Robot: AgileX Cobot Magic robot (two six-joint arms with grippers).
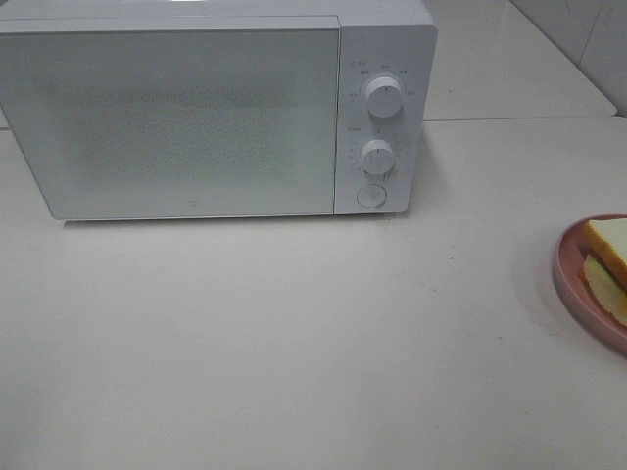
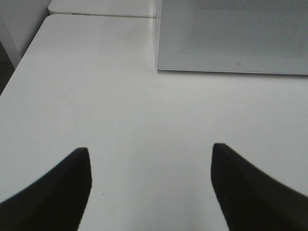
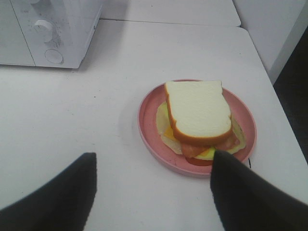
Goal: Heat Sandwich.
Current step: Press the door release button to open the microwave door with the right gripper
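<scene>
White table (image 1: 294, 343) fills the scene, bare and pale under both arms. Ahead of the left gripper (image 2: 150, 149) and off to one side stands the white microwave (image 1: 196, 108), door shut, its frosted front facing us. That gripper hangs above the tabletop with its two dark fingers spread wide, nothing between them, well short of the door.

Over to the right gripper (image 3: 154, 155): jaws apart here too, empty, pointing toward the plate. Just ahead of it sits the round pink plate (image 3: 149, 125), flat on the table, and one finger (image 3: 250, 197) crosses the plate's near rim in the wrist view; contact I cannot tell. On the plate lies the sandwich (image 3: 197, 108), white bread on top with tan crust, yellow and reddish filling poking out beneath.

Farther ahead of that gripper, beyond the plate, is the microwave's control panel: upper knob (image 1: 384, 96), lower knob (image 1: 377, 155), then the small round button (image 1: 371, 196) below them.
</scene>
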